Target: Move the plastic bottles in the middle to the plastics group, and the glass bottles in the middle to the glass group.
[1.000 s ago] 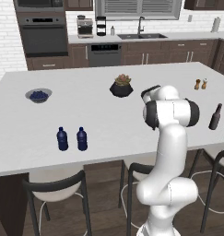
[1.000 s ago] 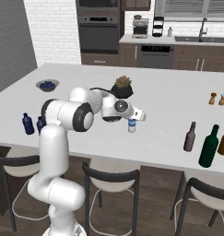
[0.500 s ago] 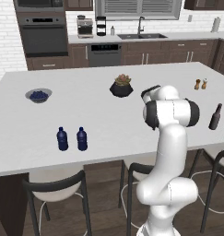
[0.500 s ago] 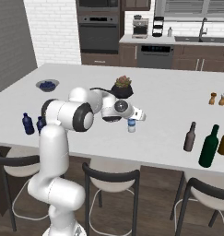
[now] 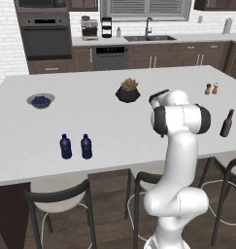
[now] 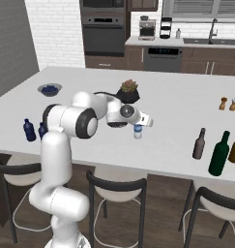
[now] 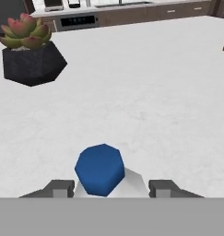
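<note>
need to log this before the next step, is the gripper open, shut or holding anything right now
Gripper: closed on the water bottle, its fingertips against both sides; holding it.

My glossy white, rounded arm (image 5: pixel 178 160) has dark grey joint rings; my two small finger tips (image 7: pixel 164 186) are dark grey.
</note>
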{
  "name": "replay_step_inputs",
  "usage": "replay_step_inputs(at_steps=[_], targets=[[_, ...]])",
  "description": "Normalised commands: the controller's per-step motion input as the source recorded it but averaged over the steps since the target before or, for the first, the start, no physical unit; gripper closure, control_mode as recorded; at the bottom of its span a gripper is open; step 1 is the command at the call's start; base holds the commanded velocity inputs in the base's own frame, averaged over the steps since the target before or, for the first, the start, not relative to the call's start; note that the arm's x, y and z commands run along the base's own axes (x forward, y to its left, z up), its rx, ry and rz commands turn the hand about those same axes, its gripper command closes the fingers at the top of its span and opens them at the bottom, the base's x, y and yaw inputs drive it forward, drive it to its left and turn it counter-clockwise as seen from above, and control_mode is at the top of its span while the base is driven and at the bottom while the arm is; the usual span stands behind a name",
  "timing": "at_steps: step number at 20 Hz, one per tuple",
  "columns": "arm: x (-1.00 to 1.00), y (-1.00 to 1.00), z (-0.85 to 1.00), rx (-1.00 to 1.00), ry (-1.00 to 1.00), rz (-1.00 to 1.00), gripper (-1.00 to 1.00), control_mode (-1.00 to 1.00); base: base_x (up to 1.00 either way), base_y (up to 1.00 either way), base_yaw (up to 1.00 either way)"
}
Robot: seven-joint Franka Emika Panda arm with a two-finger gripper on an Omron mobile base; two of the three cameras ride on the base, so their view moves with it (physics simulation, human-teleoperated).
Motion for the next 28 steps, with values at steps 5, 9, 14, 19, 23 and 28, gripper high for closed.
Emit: replay_step_inputs(at_steps=[5, 9, 14, 19, 23, 28], targets=[[-0.14, 0.01, 0.51, 0.02, 0.00, 0.00, 1.00, -1.00, 0.00, 0.00, 0.00], [-0.43, 0.28, 0.42, 0.01, 0.04, 0.09, 1.00, -1.00, 0.00, 0.00, 0.00], [-0.53, 0.70, 0.35, 0.00, 0.16, 0.12, 1.00, -1.00, 0.00, 0.00, 0.00], [-0.43, 1.00, 0.50, -0.01, 0.14, 0.21, 1.00, -1.00, 0.00, 0.00, 0.00], [-0.16, 0.91, 0.65, 0.00, 0.10, 0.21, 1.00, -1.00, 0.00, 0.00, 0.00], [-0.10, 0.90, 0.53, 0.01, 0.18, 0.21, 1.00, -1.00, 0.00, 0.00, 0.00]])
